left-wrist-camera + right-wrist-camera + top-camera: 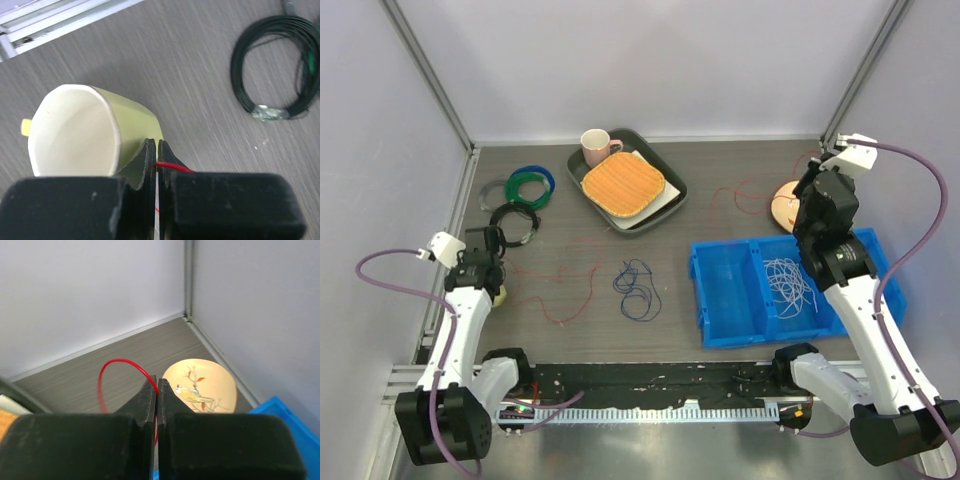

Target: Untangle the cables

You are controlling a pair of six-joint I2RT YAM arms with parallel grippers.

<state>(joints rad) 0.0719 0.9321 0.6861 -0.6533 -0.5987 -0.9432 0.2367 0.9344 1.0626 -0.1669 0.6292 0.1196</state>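
Left wrist: left pincer [156, 150] clenched on red cable [172, 166]; cup [75, 130] just left.
Right wrist: right pincer [157, 387] clenched on red cable; plate [205, 385] ahead-right.
Top: blue cable [638, 290] lies between the pincers; white cable [788, 282] lies in the bin [725, 300], nearer the right pincer.

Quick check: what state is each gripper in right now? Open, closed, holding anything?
Left gripper: closed, pinching a red cable.
Right gripper: closed, pinching a red cable that loops above its fingers.

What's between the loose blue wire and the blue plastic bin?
Nothing: in the top view, only bare table separates the blue cable from the blue bin.
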